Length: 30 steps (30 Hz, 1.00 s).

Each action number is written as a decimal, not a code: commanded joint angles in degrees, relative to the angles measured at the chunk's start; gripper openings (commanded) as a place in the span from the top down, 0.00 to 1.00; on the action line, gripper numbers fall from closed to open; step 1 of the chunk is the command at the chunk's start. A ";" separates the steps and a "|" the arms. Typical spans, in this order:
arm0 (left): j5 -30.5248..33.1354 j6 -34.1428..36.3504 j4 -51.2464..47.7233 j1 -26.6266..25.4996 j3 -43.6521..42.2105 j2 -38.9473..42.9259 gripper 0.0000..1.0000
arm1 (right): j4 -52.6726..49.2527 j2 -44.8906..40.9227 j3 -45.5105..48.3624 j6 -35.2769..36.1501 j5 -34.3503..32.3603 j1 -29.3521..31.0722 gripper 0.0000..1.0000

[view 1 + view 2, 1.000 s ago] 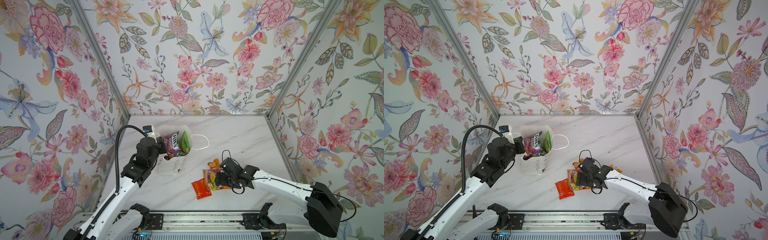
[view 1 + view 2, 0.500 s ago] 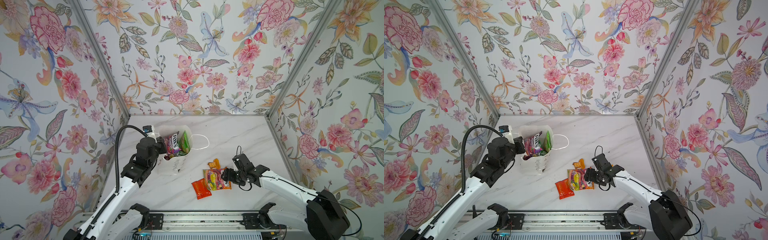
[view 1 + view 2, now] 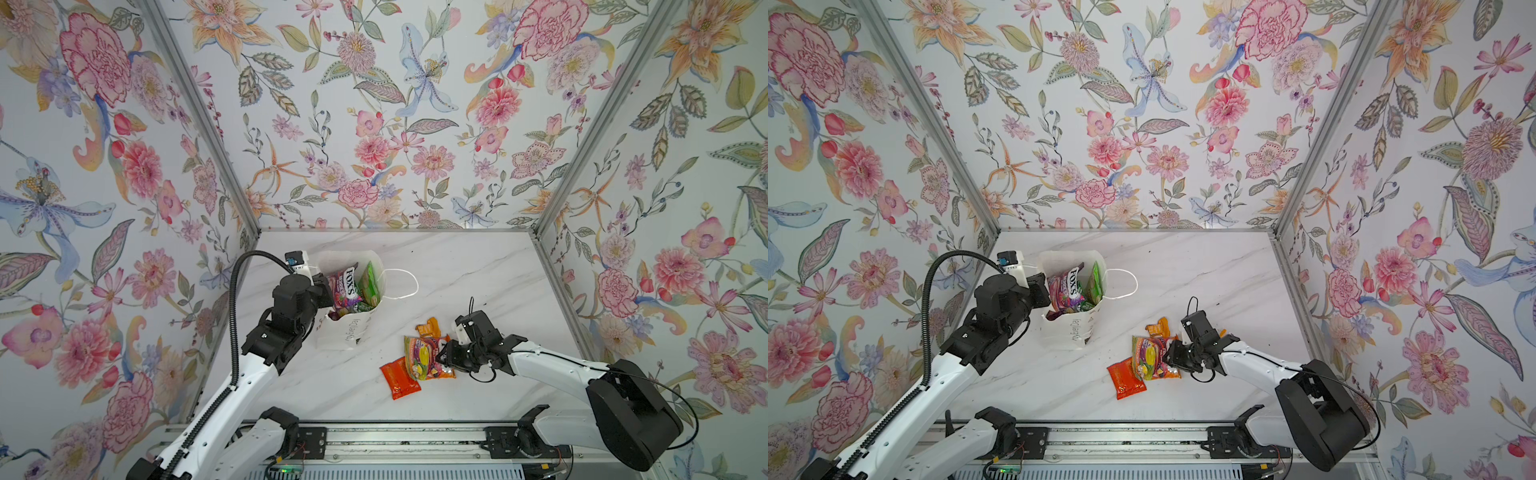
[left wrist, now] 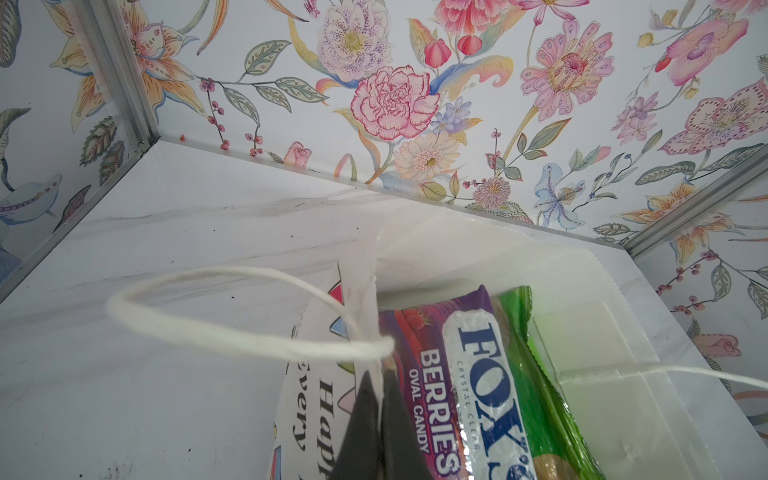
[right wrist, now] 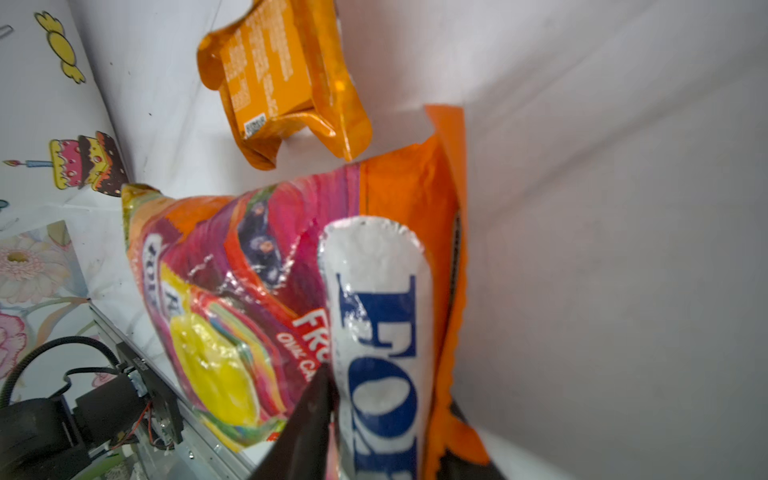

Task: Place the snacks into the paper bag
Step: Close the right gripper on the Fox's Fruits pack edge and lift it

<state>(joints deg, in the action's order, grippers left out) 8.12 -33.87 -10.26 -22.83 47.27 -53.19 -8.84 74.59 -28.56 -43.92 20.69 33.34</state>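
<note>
Grabbing looked like the step in hand. In both top views the right pincer [image 3: 446,356] was closing on the orange FOX'S bag [image 3: 424,357], which lay on the tabletop [image 3: 478,270] near the upright paper bag [image 3: 347,332]. In the left wrist view the left pincer [image 4: 376,382] was clenched on the paper bag's rim, mouth up. In the right wrist view the FOX'S bag's long axis ran away from the pincer. Next, I'd guess: lift it and drop it in end-first.

Between the right pincer's closing fingers, the orange candy bag [image 5: 386,257] is glossy, crinkled plastic film; the small orange packet [image 5: 282,83] beyond it shines likewise. At the left pincer [image 4: 376,415], the paper bag [image 4: 316,399] is matt white paper, its string handle [image 4: 232,336] soft and fuzzy. The bench [image 4: 166,232] beneath is smooth, marble-patterned, faintly sheeny.
</note>
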 commanded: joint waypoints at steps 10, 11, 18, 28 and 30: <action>0.23 -0.26 3.60 0.19 1.07 0.19 1.00 | -1.61 -11.44 2.98 -4.60 -3.52 -1.03 0.92; 0.07 -0.28 3.58 0.24 1.07 0.17 1.00 | -1.69 -12.25 2.87 -4.96 -3.54 -1.17 0.94; -0.42 -0.07 3.41 0.22 1.34 -0.06 1.00 | -4.66 -18.04 1.02 -6.11 -5.06 -1.35 0.97; -0.94 -0.07 3.63 0.17 1.51 -0.51 1.00 | -8.30 -20.73 -1.92 -5.86 -6.48 -1.44 1.00; -0.85 0.03 3.49 0.20 1.68 -0.51 1.00 | -9.46 -21.90 -3.49 -5.61 -7.08 -1.50 1.00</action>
<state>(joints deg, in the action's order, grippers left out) 7.70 -34.04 -10.15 -22.83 47.27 -53.80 -16.93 54.81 -28.53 -49.36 15.25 32.23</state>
